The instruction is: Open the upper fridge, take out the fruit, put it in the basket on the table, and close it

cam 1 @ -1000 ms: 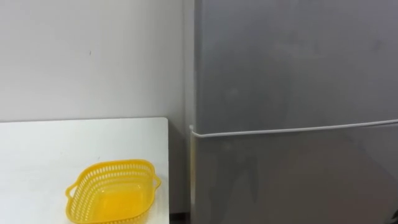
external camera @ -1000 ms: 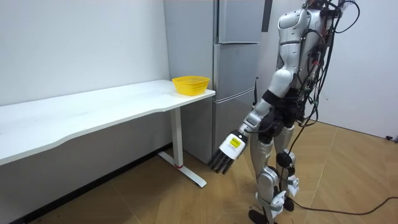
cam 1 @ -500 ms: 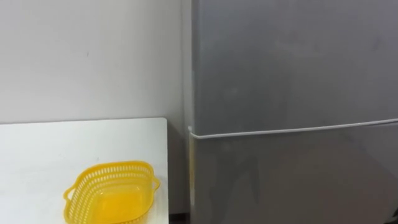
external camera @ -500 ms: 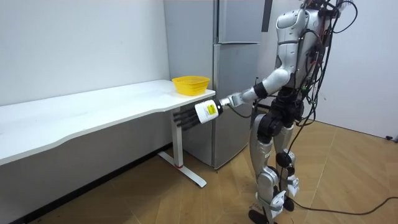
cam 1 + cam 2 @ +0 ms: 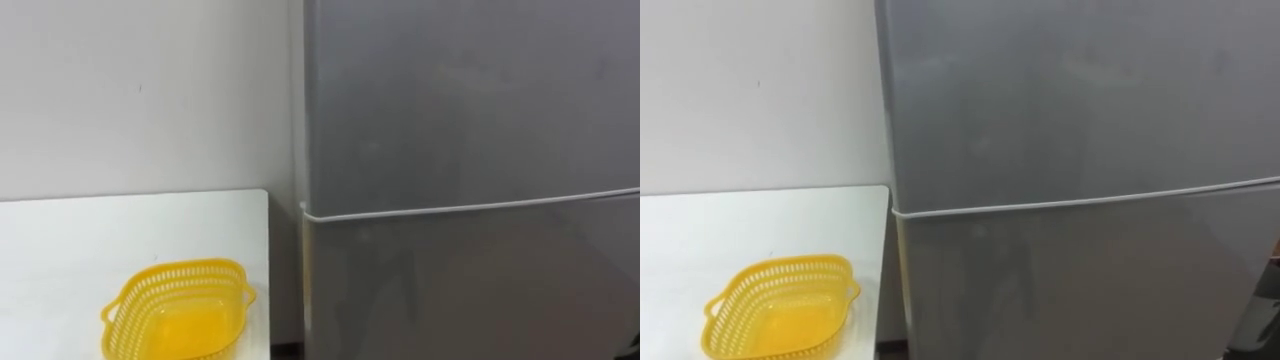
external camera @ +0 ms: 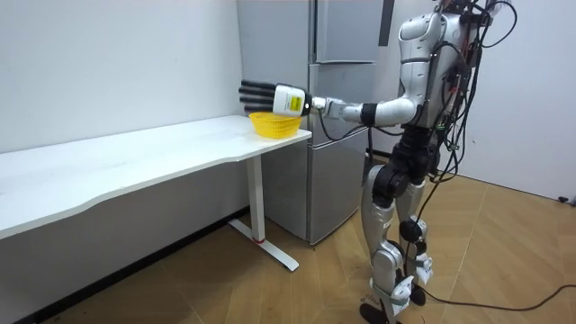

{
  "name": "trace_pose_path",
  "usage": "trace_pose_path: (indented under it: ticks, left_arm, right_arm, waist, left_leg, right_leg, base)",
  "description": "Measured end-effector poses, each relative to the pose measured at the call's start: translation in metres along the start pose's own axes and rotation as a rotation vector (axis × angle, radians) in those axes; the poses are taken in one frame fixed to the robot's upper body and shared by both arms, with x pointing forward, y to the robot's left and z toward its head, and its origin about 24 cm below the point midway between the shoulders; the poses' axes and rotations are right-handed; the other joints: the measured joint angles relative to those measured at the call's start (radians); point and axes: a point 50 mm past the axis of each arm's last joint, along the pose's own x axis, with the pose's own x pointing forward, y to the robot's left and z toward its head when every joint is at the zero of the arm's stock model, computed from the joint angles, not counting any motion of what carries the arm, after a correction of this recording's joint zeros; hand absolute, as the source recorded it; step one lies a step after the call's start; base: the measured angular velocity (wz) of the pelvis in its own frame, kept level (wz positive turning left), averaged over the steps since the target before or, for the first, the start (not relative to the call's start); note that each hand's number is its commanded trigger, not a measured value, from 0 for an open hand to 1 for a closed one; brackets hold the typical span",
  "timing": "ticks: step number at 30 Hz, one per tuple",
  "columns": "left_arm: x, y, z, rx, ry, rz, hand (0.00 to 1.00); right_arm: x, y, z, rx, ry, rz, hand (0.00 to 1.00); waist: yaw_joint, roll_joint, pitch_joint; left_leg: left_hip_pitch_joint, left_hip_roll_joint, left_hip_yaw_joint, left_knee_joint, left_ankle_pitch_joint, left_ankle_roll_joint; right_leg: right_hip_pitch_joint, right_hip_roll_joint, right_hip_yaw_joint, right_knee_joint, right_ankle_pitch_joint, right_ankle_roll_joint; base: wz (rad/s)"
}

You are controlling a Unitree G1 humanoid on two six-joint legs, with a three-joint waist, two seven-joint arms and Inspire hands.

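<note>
**Left eye view.** The tall grey metal three-door fridge point(image 5: 470, 150) stands at the right. Its upper door point(image 5: 470, 100) and middle door point(image 5: 470, 290) are both shut and meet at a pale horizontal seam point(image 5: 470, 209). The item to retrieve is judged to lie behind the upper door, where it is hidden. The long axis of the door's left edge runs vertically, just beside the end of the flat white table point(image 5: 60, 230). A yellow perforated plastic basket point(image 5: 178, 308) stands empty on the table, near that end.

**Room view.** The robot stands upright facing the fridge. Its left arm is stretched level toward the room view's left. The left hand point(image 6: 286, 99) shows above the basket, with its fingers point(image 6: 254, 91) straight, side by side and holding nothing. From this hand the upper door lies higher and toward the room view's right. The left hand is judged nearest to the door's left edge. No handle can be made out, so the opening side cannot be told. The table corner and the basket may crowd the arm's path.

**Right eye view.** It shows the same layout, with the doors shut and the basket on the table at lower left
</note>
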Motion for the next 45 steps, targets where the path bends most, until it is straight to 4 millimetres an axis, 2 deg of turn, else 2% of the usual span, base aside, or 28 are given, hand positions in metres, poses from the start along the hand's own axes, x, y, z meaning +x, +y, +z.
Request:
trace_pose_path:
  ticks: [1,5,8,15,20,26,33,39,45]
  left_arm:
    - [0.0,-0.004,0.009,-0.028,-0.029,-0.024,0.0]
    - [-0.003,-0.017,0.032,-0.107,-0.108,-0.121,0.0]
    - [-0.007,-0.033,0.046,-0.163,-0.147,-0.232,0.0]
    - [-0.023,-0.053,0.074,-0.283,-0.207,-0.468,0.0]
    - [-0.033,-0.066,0.08,-0.397,-0.158,-0.644,0.0]
    - [-0.039,-0.082,0.098,-0.468,-0.215,-0.816,0.0]
    - [-0.04,-0.09,0.109,-0.477,-0.274,-0.918,0.0]
    - [-0.042,-0.093,0.113,-0.468,-0.288,-0.983,0.0]
    - [-0.04,-0.101,0.121,-0.478,-0.318,-1.01,0.0]
  right_arm:
    - [0.0,0.0,0.001,-0.002,-0.004,0.002,0.0]
    - [0.001,0.0,0.005,-0.001,-0.015,0.01,0.0]
    - [0.001,-0.002,0.006,0.014,-0.014,0.003,0.0]
    - [0.002,-0.001,0.008,0.017,-0.018,0.022,0.0]
    - [0.004,0.0,0.011,0.016,-0.008,0.026,0.0]
    - [0.004,-0.001,0.011,0.013,-0.005,0.024,0.0]
    - [0.004,-0.002,0.01,0.016,0.0,0.02,0.0]
    - [0.004,-0.002,0.009,0.016,0.002,0.021,0.0]
    - [0.004,-0.003,0.01,0.014,0.002,0.008,0.0]
  waist:
    - [-0.005,0.003,0.0036]
    - [-0.025,0.008,0.0075]
    - [-0.029,0.009,0.008]
    - [-0.054,0.009,0.0064]
    - [-0.077,0.007,0.0024]
    - [-0.08,0.012,-0.0005]
    - [-0.08,0.016,-0.0031]
    - [-0.084,0.017,-0.0025]
    - [-0.085,0.02,0.0063]
  left_leg:
    - [-0.002,0.0,0.0,0.0,0.0,0.0]
    - [-0.003,0.001,-0.002,-0.003,0.0,0.0]
    - [-0.002,0.0,-0.003,-0.003,0.0,0.0]
    - [-0.005,0.001,0.002,-0.001,0.0,0.0]
    - [-0.008,0.001,0.001,0.0,0.0,0.0]
    - [-0.005,0.001,0.004,0.0,0.0,0.0]
    - [-0.004,0.002,0.003,-0.001,0.0,0.0]
    - [-0.005,0.002,0.004,-0.003,0.0,0.0]
    - [-0.003,0.002,0.013,-0.002,0.0,0.0]
  right_leg:
    - [-0.001,0.0,-0.001,-0.001,0.0,0.0]
    - [-0.001,0.0,-0.009,-0.001,0.0,0.0]
    - [-0.002,0.0,-0.004,-0.001,0.0,0.0]
    - [-0.006,0.001,0.003,0.0,0.0,0.0]
    - [-0.008,0.001,0.003,0.001,0.0,0.0]
    - [-0.008,0.001,0.005,0.002,0.0,0.0]
    - [-0.008,0.001,0.005,0.002,0.0,0.0]
    - [-0.01,0.001,0.007,0.002,0.0,0.0]
    - [-0.01,0.002,0.016,0.002,0.0,0.0]
  base:
    - [0.0]
    - [0.02]
    - [0.0]
    - [0.0]
    - [0.0]
    - [0.0]
    - [0.0]
    - [0.0]
    - [-0.04]
